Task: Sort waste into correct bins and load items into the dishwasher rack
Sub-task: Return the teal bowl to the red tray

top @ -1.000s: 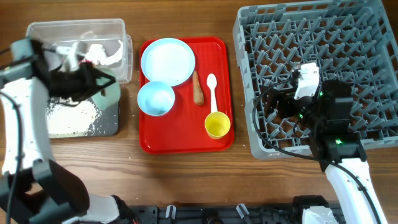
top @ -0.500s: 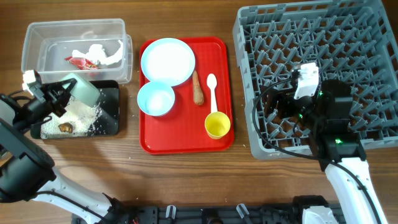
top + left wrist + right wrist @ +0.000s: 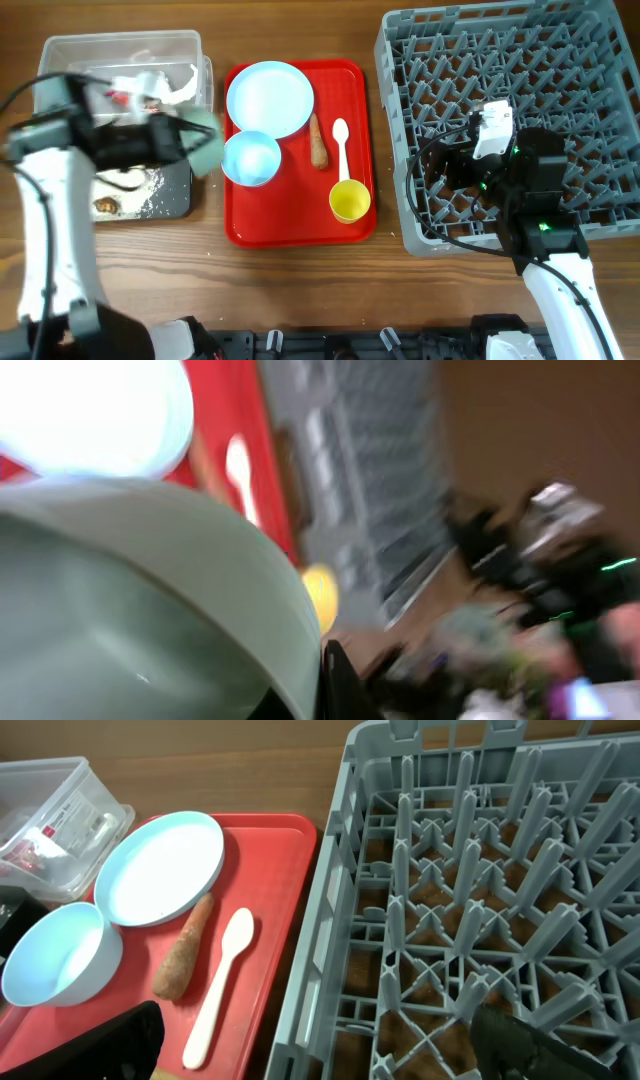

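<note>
Left claw (image 3: 186,141), clamped on the mint green bowl (image 3: 208,146), must carry it toward three o'clock onto the red tray; right claw (image 3: 448,172) gapes apart.

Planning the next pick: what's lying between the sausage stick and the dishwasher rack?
The white plastic spoon, lying on the red tray beside the sausage stick; the overhead and right wrist views show it.
</note>
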Controlling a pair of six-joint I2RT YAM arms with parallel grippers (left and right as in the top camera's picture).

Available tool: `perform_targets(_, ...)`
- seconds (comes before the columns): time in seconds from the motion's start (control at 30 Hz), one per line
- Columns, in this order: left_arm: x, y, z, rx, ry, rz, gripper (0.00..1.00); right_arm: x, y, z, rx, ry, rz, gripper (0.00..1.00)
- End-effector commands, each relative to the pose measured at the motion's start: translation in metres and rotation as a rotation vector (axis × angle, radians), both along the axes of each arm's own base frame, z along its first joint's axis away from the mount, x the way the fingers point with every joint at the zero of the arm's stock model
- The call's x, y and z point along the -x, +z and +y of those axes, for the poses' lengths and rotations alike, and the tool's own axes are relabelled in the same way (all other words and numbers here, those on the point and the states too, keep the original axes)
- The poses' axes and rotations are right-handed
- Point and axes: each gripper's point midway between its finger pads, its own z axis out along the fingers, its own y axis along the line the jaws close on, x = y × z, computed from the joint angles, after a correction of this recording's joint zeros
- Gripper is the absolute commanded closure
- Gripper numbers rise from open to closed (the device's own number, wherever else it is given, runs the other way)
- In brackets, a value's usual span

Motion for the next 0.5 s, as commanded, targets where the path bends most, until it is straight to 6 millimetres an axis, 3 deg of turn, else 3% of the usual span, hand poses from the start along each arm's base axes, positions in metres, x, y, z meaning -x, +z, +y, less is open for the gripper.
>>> perform_targets(0.0, 0.015, -0.055, -0.022, -0.494, 0.032, 0.171, 0.96, -0.003, 0.008, 0.003, -0.018, 0.009, -0.013, 0.0)
perform_targets(0.13, 0.038, -0.094, -0.061, -0.77, -0.008, 0.199, 0.96, -0.003, 0.007, 0.003, -0.017, 0.009, -0.009, 0.0)
perform_targets(0.27, 0.061, -0.135, -0.096, -0.869, -0.035, 0.204, 0.96, -0.003, 0.007, 0.003, -0.017, 0.01, -0.008, 0.0)
perform_targets(0.37, 0.072, -0.159, -0.105, -0.932, -0.055, 0.2, 0.96, -0.002, 0.007, 0.003, -0.017, 0.009, -0.007, 0.0)
perform_targets(0.47, 0.072, -0.177, -0.1, -1.027, -0.06, 0.165, 0.95, -0.002, 0.007, 0.003, -0.017, 0.009, -0.006, 0.0)
